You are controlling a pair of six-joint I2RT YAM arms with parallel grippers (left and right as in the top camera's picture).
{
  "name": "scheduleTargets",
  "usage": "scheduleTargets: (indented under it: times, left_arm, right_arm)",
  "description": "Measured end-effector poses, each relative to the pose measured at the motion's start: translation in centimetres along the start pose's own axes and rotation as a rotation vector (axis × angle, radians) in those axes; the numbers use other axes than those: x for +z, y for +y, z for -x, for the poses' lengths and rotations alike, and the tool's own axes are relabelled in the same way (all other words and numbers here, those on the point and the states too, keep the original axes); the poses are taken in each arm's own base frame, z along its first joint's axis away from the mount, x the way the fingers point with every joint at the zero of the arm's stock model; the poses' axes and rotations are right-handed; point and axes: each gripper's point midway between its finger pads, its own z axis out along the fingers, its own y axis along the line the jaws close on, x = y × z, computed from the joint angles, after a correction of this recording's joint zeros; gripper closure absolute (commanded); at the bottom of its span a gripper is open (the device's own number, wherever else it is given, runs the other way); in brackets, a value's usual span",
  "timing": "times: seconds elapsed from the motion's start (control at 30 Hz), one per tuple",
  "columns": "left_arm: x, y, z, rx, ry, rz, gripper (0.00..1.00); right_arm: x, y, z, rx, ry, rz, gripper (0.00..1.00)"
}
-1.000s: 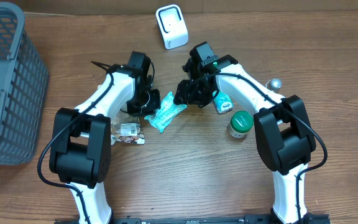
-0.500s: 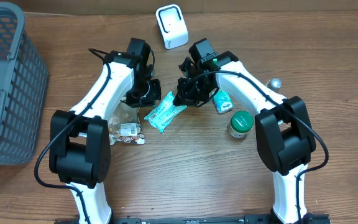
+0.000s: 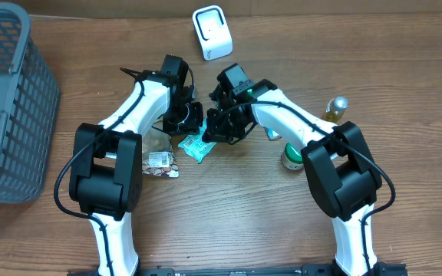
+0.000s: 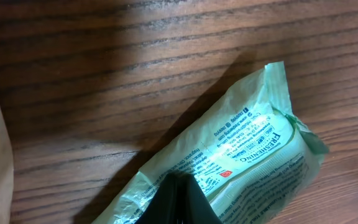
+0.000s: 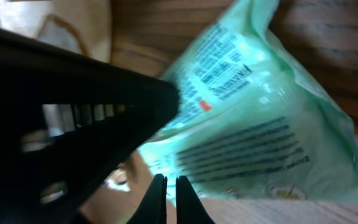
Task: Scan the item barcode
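Both clenched: left hand (image 4: 178, 200) tips on the green packet (image 4: 247, 155), right hand (image 5: 167, 190) tips at its edge; can't tell if either pinches film. Packet on desk (image 3: 236, 207) between hands. Scanner (image 3: 212, 32) well beyond both, scan not done.

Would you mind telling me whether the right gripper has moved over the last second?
Yes: seen overhead, the right gripper shifted left in the picture, away from the green-lidded jar, toward the green packet.

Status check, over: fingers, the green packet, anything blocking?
Shut: left fingers, right fingers, both at green packet. Grip on it unconfirmed. White scanner beyond, not yet reached; arms crowd each other.
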Motion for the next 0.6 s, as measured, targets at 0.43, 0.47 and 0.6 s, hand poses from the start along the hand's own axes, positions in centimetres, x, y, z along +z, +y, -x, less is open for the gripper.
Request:
scheduleTargets:
  times: [0.43, 0.47, 0.6]
  left_arm:
    - [-0.1, 0.0, 0.6, 0.001, -0.023, -0.009, 0.96]
    - [-0.2, 0.2, 0.8, -0.005, -0.025, -0.009, 0.96]
    - [-1.9, 0.4, 2.1, -0.026, -0.035, 0.000, 0.96]
  right_arm:
    - [1.6, -3.7, -2.3, 0.104, 0.012, -0.080, 0.96]
    - [1.5, -3.7, -2.4, 0.106, 0.015, -0.081, 0.96]
    - [1.0, -3.3, -2.0, 0.086, 0.007, -0.095, 0.89]
